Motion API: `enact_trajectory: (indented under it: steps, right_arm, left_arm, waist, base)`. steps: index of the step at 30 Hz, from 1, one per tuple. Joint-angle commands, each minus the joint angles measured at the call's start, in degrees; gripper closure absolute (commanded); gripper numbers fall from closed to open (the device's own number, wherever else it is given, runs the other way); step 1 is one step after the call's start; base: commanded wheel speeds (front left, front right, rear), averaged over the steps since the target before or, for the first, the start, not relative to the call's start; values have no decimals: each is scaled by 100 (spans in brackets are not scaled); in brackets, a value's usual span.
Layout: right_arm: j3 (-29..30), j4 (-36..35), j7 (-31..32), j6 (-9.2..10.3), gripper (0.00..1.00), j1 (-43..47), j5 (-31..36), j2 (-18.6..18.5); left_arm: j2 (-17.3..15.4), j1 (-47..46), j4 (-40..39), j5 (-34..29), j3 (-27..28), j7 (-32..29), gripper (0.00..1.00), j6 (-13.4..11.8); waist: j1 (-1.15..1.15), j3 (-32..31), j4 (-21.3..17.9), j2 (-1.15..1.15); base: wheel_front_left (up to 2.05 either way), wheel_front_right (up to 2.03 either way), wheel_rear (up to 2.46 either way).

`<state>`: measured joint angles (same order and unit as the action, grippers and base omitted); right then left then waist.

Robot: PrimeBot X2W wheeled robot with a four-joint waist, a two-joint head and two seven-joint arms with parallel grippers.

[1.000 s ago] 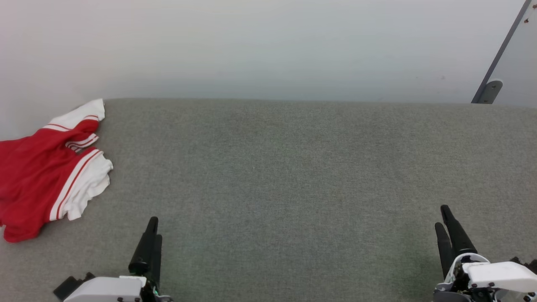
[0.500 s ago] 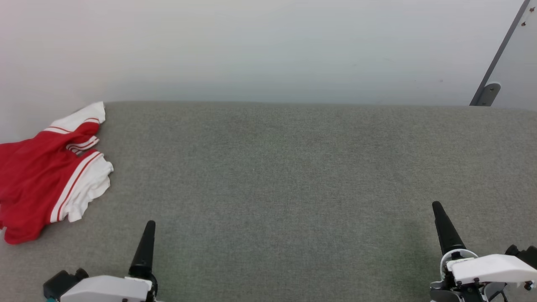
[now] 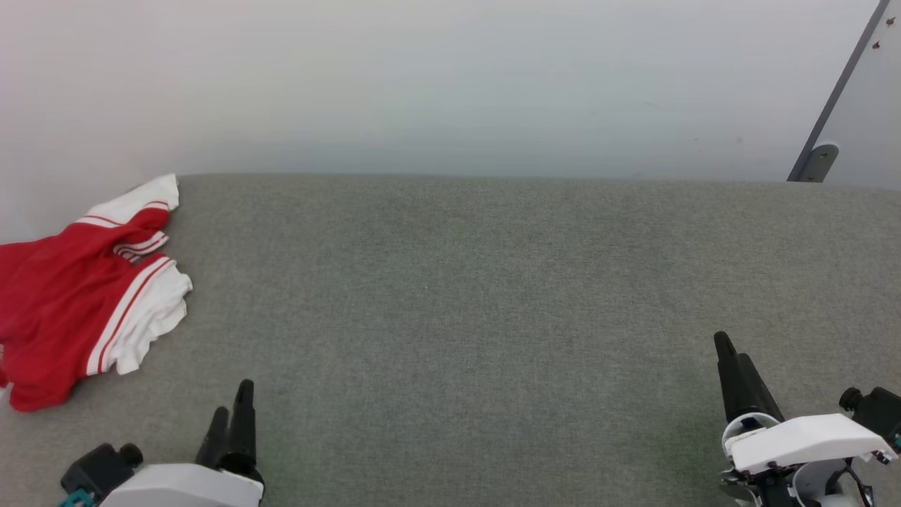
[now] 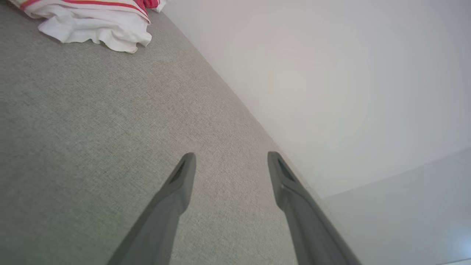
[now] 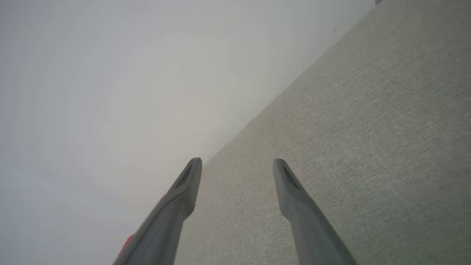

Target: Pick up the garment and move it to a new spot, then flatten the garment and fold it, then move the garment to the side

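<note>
Head view: garment (image 3: 70,303) is lying bunched at far left; left gripper (image 3: 234,398) and right gripper (image 3: 732,348), both gaping empty, are hovering away from the garment.

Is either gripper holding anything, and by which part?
Nothing is held. The left gripper and the right gripper stand open and empty; the garment lies crumpled on the grey surface, apart from both.

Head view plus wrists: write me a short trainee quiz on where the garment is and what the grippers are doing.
1. True or false: the garment lies crumpled at the left end of the grey surface.
2. The left gripper is: A) shut on a sleeve; B) open and empty; C) pressing the cloth.
3. Fill in: the right gripper holds ____.
Key: 1 true; 2 B; 3 nothing.
</note>
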<state>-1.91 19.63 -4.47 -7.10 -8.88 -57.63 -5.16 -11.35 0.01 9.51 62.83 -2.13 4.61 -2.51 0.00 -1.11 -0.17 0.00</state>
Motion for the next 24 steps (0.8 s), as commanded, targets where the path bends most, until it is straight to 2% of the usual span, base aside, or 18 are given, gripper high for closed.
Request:
enact_trajectory:
  steps: [1, 9, 24]
  right_arm:
    - [10, -32, -69, -32, 0, -162, 272, -22]
    - [58, 45, -198, -36, 0, -208, 1208, 8]
    - [81, 140, -380, -42, 0, -276, 2274, 49]
  left_arm:
    - [-84, -54, -79, -236, -11, 51, 0, -39]
    - [-145, -5, -124, -1067, 44, 191, 0, -77]
    - [-247, 98, -180, -2300, 220, 427, 0, 68]
  waist:
    - [0, -4, 1, 0]
    - [0, -19, 3, 0]
    - [0, -42, -9, 0]
  base:
    - [0, 0, 0]
    - [0, 0, 0]
    - [0, 0, 0]
